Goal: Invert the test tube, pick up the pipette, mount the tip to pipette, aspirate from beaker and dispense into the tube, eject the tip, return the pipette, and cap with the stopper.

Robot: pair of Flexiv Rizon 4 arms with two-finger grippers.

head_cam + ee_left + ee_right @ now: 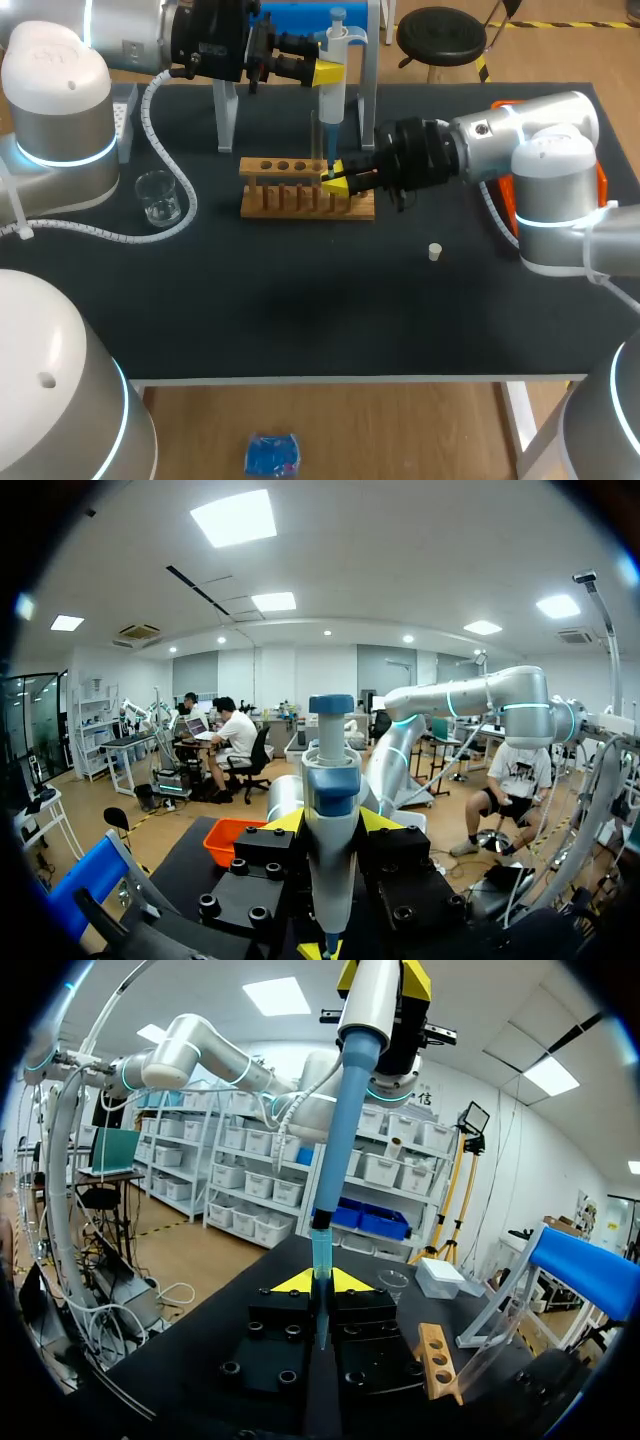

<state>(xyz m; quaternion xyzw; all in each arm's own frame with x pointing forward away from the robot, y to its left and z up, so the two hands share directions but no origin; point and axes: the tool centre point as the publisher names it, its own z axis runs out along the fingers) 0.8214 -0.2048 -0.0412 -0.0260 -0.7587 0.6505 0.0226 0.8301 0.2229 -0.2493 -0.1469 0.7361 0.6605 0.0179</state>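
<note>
The left hand was closed on the one pipette, its two yellow tips pressing the white body from both sides. It held the pipette upright over the far middle of the worktop. In the left wrist view the pipette stood straight up between those tips, blue plunger on top.

The right hand, reaching in from the right, was narrowly shut on the small pipette tip. It gripped the pipette tip upright above the right end of the wooden rack. The single test tube stood in the rack. From the right wrist, the pipette tip rose between the yellow tips. The pipette came down from above, its lower end entering the top of the pipette tip.

There was one rack, with a row of holes along its top. One clear beaker stood left of the rack, well apart from it. One small white stopper lay alone on the worktop to the right, nearer than the right hand.
</note>
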